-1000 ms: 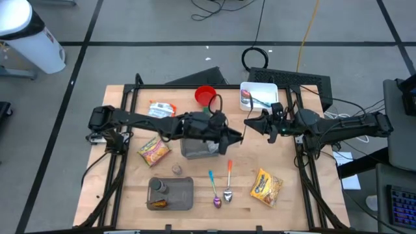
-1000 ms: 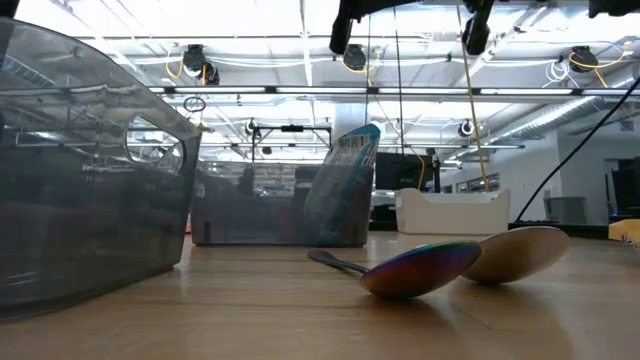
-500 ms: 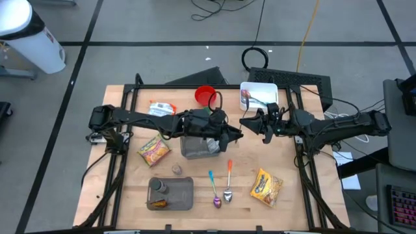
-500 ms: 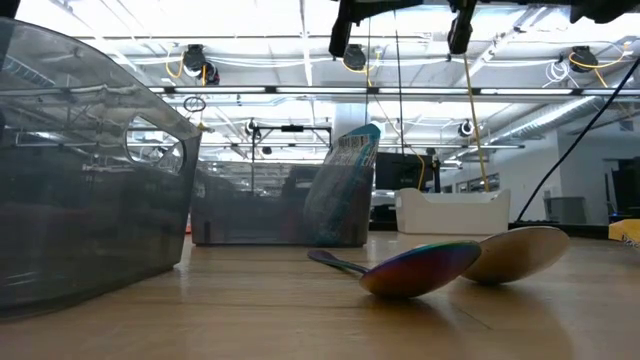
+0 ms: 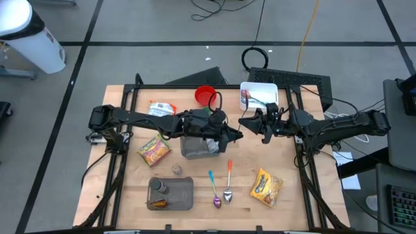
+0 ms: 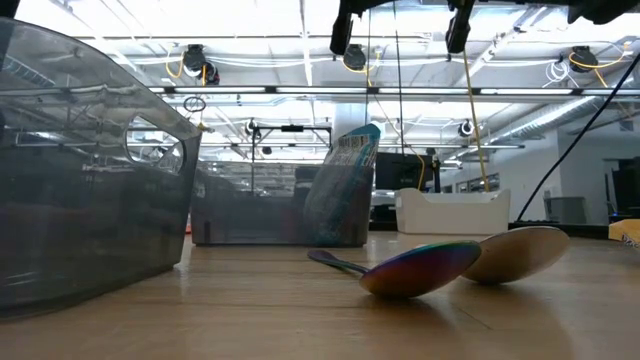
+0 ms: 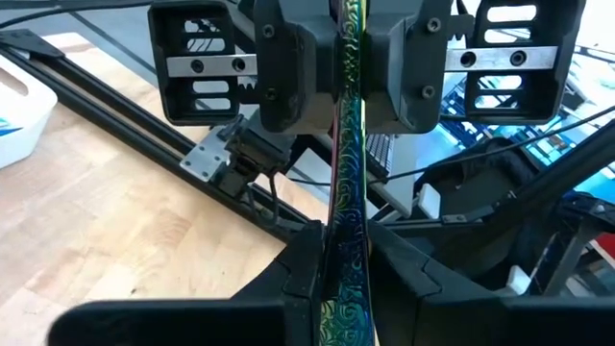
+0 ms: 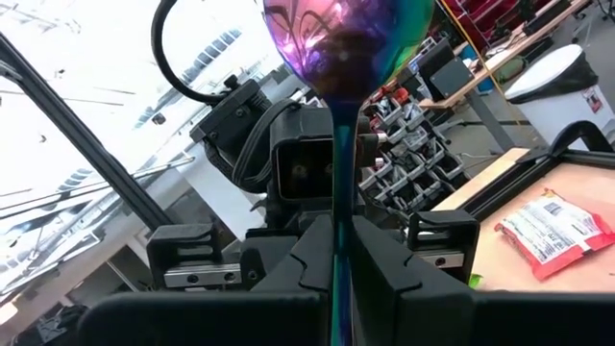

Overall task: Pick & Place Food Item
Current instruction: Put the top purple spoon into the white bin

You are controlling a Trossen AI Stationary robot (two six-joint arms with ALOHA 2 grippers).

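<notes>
Both pincers, left point(image 5: 238, 135) and right point(image 5: 247, 121), clamp one iridescent spoon point(image 8: 336, 58) (held midair).

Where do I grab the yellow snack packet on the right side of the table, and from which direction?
Probably one short end edge, coming straight down: the yellow snack packet lies flat and tilted on the table, so no side is exposed. The right pincer and left pincer are both shut on the iridescent spoon.

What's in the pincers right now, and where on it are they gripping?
An iridescent spoon, held by its thin handle: both the left pincer and the right pincer are closed on it, bowl free.
</notes>
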